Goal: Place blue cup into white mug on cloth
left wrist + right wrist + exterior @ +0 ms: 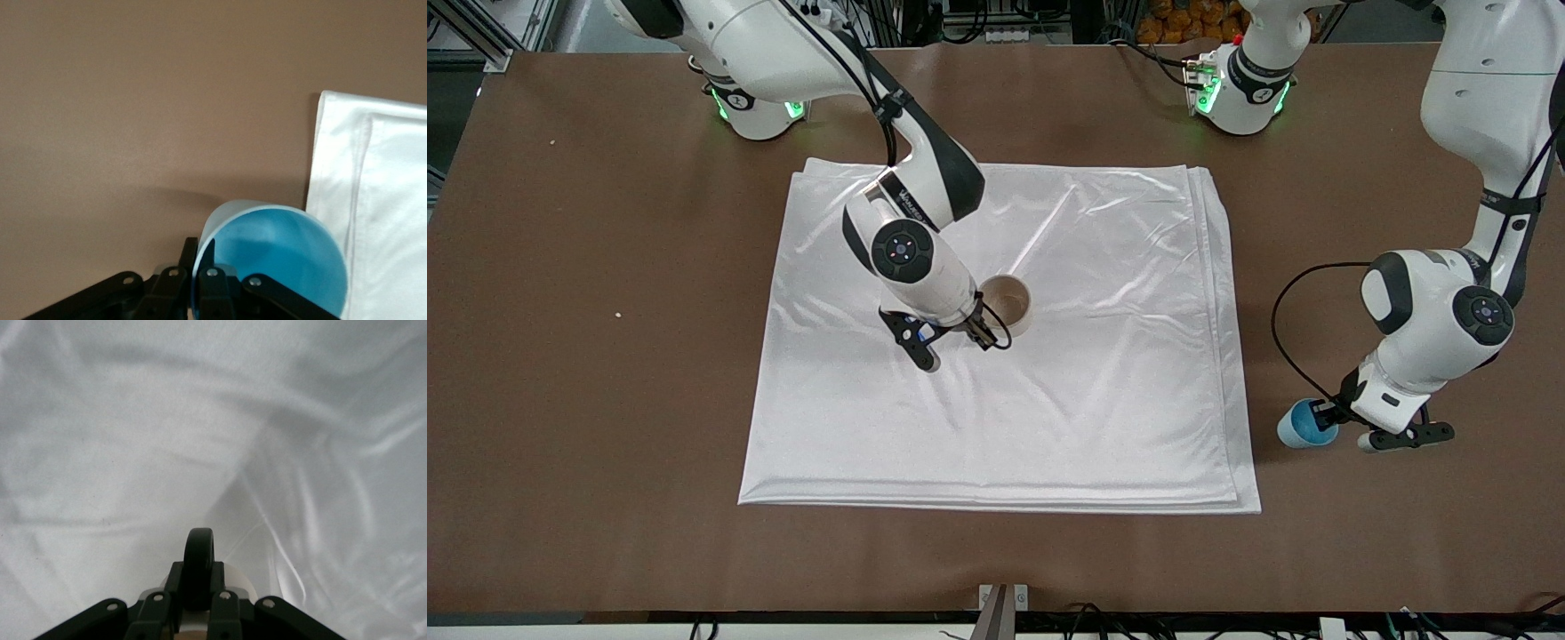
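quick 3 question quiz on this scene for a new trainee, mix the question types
1. True or false: the blue cup is already inside the white mug.
2. What does the left gripper hold? A) the cloth B) the blue cup C) nothing
3. Which part of the mug is the right gripper shut on?

Key:
1. False; the cup is above the bare table, beside the cloth.
2. B
3. Its black loop handle.

table [605,444] — brown, matte | top edge — metal framing [480,36], cables [978,27] | light — even
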### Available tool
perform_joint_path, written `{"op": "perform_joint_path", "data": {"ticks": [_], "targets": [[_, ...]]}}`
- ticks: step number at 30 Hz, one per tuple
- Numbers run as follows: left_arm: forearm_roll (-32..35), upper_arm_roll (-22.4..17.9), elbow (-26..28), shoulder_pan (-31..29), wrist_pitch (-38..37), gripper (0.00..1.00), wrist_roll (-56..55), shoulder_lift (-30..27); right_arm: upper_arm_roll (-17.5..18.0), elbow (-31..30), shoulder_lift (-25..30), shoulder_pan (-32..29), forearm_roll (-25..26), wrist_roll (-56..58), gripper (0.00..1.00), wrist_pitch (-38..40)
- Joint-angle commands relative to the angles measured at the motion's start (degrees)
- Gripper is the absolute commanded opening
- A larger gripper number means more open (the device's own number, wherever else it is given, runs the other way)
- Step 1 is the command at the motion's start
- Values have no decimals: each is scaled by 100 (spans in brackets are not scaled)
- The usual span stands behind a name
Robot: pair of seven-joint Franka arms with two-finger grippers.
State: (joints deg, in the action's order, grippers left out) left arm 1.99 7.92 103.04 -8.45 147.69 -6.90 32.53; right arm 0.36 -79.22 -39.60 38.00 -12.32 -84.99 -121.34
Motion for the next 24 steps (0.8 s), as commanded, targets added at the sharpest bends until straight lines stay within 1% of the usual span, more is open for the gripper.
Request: {"op": "perform_joint_path", "data": {"ticks": [1,10,14,18,23,24], "targets": [[-111,78,-65,45,-285,0,-65,-221,-62,56,-188,198,-104,-272,0,-250],[-120,324,-65,54,-548,0,-162,-493,-88,30,-338,366,-51,-448,0,-522],[-93,605,-82,54,-900,0,-653,-713,-97,30,-365,375,-7,-475,0,-514],[-49,886,-91,62,-1067,0,-979,-862,-97,30,-461,418,63,-483,0,-522],[-32,1141,-91,62,-1182,0,-1331,-959,-106,21,-558,462,160,-615,0,-663],[-32,1177,-91,62,-1182,0,-1366,-959,-106,21,-567,462,178,-641,2,-680]]}}
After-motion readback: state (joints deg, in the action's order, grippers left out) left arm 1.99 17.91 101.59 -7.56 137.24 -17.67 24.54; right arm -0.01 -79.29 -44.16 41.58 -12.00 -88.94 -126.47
